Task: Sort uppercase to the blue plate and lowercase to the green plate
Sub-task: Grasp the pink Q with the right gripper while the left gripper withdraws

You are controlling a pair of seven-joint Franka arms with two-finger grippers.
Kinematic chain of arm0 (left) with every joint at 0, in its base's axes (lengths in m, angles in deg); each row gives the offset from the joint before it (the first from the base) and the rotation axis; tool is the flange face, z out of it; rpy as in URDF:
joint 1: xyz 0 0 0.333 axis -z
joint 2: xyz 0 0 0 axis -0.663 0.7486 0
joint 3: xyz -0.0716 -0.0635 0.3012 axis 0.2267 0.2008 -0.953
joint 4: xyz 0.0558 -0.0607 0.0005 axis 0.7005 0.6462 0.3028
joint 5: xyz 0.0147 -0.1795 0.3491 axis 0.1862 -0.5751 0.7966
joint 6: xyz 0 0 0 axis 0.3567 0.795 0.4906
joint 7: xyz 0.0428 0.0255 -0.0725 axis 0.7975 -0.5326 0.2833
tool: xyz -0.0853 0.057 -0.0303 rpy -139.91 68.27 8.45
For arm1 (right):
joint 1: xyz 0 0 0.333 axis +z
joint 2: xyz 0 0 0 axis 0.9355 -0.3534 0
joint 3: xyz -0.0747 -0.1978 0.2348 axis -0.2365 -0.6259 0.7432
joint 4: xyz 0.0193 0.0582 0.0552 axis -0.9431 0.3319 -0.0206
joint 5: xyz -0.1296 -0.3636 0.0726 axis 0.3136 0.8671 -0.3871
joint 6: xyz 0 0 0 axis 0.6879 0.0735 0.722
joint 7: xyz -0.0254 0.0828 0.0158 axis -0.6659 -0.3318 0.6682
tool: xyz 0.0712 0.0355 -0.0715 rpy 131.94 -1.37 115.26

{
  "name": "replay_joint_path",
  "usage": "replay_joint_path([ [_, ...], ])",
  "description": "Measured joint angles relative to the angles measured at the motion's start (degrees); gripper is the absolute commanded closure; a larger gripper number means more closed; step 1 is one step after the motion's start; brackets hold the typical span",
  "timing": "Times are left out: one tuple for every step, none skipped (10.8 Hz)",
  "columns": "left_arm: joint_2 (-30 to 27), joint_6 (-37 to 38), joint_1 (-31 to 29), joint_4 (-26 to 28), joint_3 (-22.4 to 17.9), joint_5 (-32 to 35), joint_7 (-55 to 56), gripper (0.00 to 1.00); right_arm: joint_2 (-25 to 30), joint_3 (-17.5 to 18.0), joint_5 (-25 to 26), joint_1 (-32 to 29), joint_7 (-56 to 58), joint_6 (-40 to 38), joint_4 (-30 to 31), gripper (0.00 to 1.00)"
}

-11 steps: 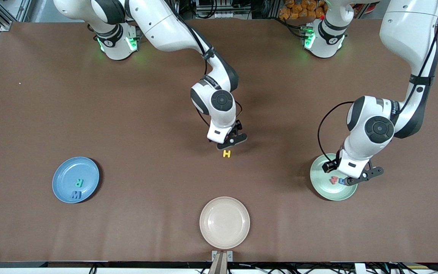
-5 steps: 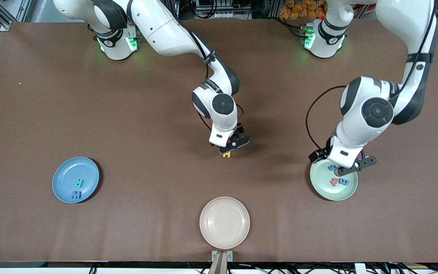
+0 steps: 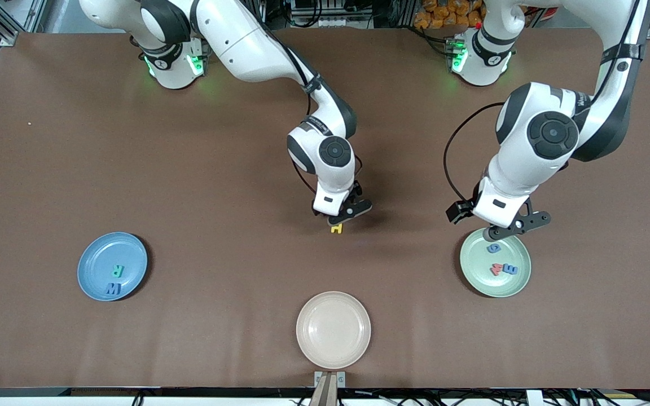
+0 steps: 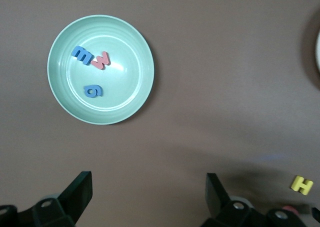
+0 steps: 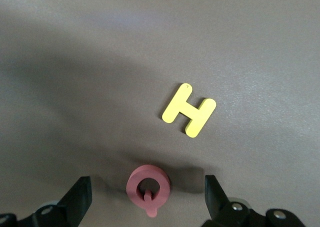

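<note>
While both grippers stand open and empty, the right gripper (image 3: 341, 217) hangs over the yellow H (image 5: 189, 110) and red Q (image 5: 148, 188) mid-table, and the left gripper (image 3: 514, 224) hovers over the green plate's (image 3: 474, 275) rim; the blue plate (image 3: 91, 265) holds R and W.

The toy letters read as signs: R (image 3: 117, 270) and W (image 3: 112, 290) on the blue plate (image 3: 95, 264) at lower left; a (image 3: 493, 247), w (image 3: 496, 269) and m (image 3: 510, 269) on the green plate (image 3: 514, 288) at lower right; H (image 5: 189, 110) and Q (image 5: 148, 189) on the bench (image 3: 218, 186).
</note>
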Motion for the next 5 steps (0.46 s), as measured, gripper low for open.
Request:
replay_joint_path([
  [-0.81,0.00,-0.01,0.00,-0.01,-0.35,0.00,0.00,-0.01,0.04,0.15,0.11,0.02,-0.02,0.00,0.96],
  [-1.77,0.01,-0.01,-0.01,-0.04,-0.53,0.00,0.00,-0.02,0.04,0.25,0.22,0.03,-0.04,0.00,1.00],
  [-2.80,0.03,-0.01,-0.02,-0.06,-0.58,0.00,0.00,-0.03,0.04,0.32,0.26,0.04,-0.06,-0.01,1.00],
  [-3.93,0.09,-0.02,-0.01,-0.14,-0.59,0.00,0.00,0.07,0.04,0.35,0.29,0.05,-0.15,-0.20,1.00],
  [-4.90,0.46,-0.16,-0.04,-0.27,-0.59,-0.03,0.00,0.11,0.04,0.34,0.33,0.05,-0.23,-0.37,1.00],
])
